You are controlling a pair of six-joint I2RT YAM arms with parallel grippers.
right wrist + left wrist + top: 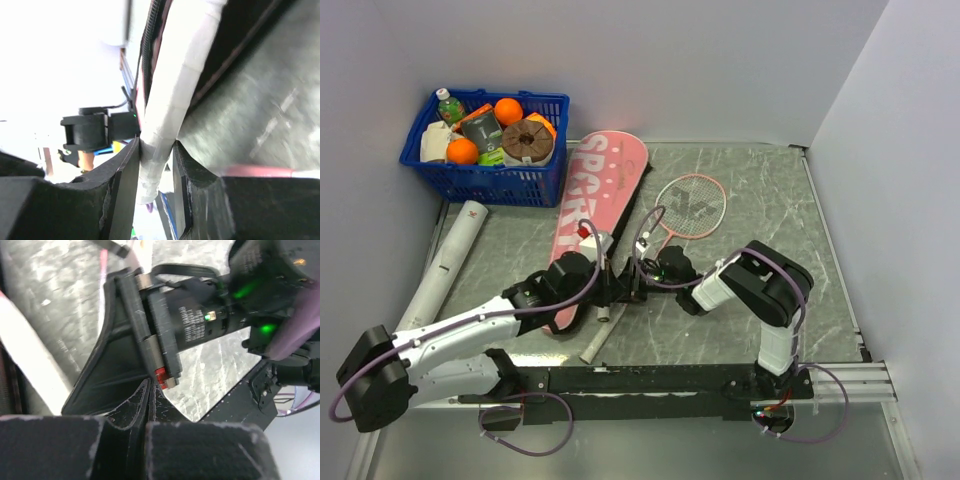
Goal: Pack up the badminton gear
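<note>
The long pink racket bag (595, 195) lettered in white lies lengthwise at mid-table. A thin racket (688, 205) rests to its right, its head on the table and its shaft running towards the grippers. My right gripper (156, 150) is shut on a whitish racket handle (170, 105); in the top view the right gripper (640, 276) sits by the bag's near end. The left gripper (149, 386) is shut with nothing visible between its jaws, and the left gripper (610, 278) sits close against the right one. A whitish handle (597, 340) pokes out below them. The white tube (450, 262) lies far left.
A blue plastic basket (470, 182) of groceries stands at the back left, beside the bag's far end. The black rail (650, 380) carrying the arm bases runs along the near edge. Walls close in on the left, back and right.
</note>
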